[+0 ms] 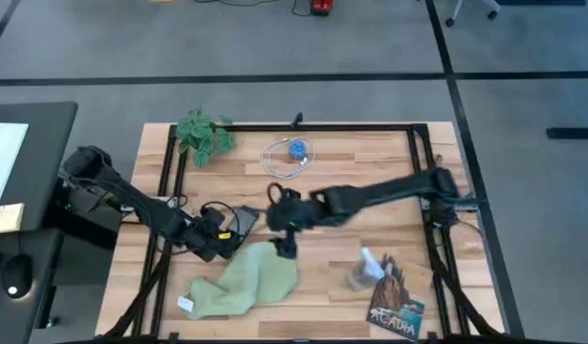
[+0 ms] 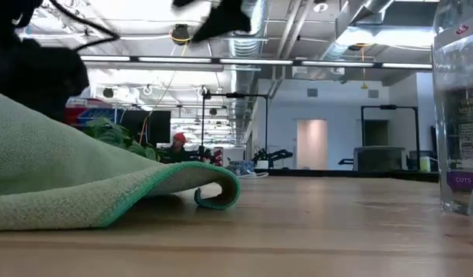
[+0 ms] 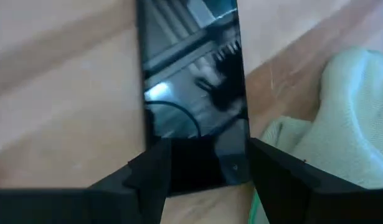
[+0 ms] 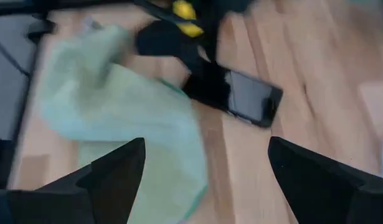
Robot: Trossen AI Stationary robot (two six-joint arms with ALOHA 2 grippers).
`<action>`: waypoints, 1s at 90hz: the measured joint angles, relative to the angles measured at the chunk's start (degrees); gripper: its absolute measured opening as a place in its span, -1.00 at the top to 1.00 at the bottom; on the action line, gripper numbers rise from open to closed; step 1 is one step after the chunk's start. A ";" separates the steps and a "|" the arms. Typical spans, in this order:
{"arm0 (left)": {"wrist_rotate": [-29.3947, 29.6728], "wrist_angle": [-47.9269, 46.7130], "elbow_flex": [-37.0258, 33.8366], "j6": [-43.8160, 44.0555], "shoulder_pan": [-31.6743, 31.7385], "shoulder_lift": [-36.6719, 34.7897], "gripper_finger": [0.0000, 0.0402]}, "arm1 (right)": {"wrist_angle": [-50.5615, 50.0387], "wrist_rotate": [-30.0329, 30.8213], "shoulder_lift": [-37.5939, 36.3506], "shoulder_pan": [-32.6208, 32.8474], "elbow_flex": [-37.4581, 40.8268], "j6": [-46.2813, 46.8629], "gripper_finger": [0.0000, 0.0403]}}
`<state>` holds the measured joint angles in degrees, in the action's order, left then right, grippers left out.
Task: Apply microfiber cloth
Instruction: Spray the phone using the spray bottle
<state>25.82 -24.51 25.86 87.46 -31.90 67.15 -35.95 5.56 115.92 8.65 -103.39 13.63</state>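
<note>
While the left gripper [image 3: 203, 174] pins the black phone [image 3: 191, 93] by its near end, fingers set against either long edge and closed on it, risk sits mostly with the right arm. Right gripper [image 1: 286, 245] hanging above the upper corner of the microfiber cloth [image 1: 244, 283], fingers [image 4: 104, 177] spread wide, nothing between them. Cloth bunched and folded on the table [image 1: 370, 162], just beside the phone on the near side, one hemmed edge curled under itself (plain in the low view), white tag [image 1: 185, 305] at the far lower corner. Likely trouble: a pinch on a single loose fold, leaving most of the fabric dragging and catching the phone's edge, levering it out of the left grip or skewing it. Second worry: the two grippers close together over the phone, so a wiping sweep toward the left arm could end in a knock. Third: a lifted cloth swinging toward the clear bottle [image 1: 370, 266] and booklet [image 1: 397, 308] to the right, though those stand well apart for now. Plant [image 1: 204, 134] and coiled cable [image 1: 290, 155] at the back, out of the way.
</note>
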 joint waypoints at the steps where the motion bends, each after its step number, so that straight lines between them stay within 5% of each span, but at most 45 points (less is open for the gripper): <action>1: 0.22 0.82 -0.34 0.16 -0.06 0.15 0.07 | -0.01 -0.23 0.53 -0.41 0.00 0.19 -0.59; 25: 10.59 16.83 -2.55 0.41 2.01 8.98 0.07 | -1.28 -3.26 9.68 -5.54 0.02 1.58 -0.49; 44: 15.44 29.58 -0.62 -9.57 4.99 14.37 0.07 | -3.59 -3.01 10.46 -7.28 1.92 1.73 -0.45; 62: 16.03 25.77 3.16 -14.21 5.12 12.81 0.07 | 7.98 -3.41 5.63 -10.12 15.71 9.06 -0.44; 78: 16.22 8.05 5.03 -9.85 6.48 10.52 0.10 | 25.82 -7.13 3.98 -11.38 25.86 19.73 -0.44; 90: 9.12 5.23 3.57 -8.27 9.45 11.22 0.25 | 31.35 -6.95 4.92 -11.43 27.91 28.43 -0.44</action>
<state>34.94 -19.28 29.44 79.19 -22.45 78.37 -4.60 -1.39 120.84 -2.79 -75.48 42.06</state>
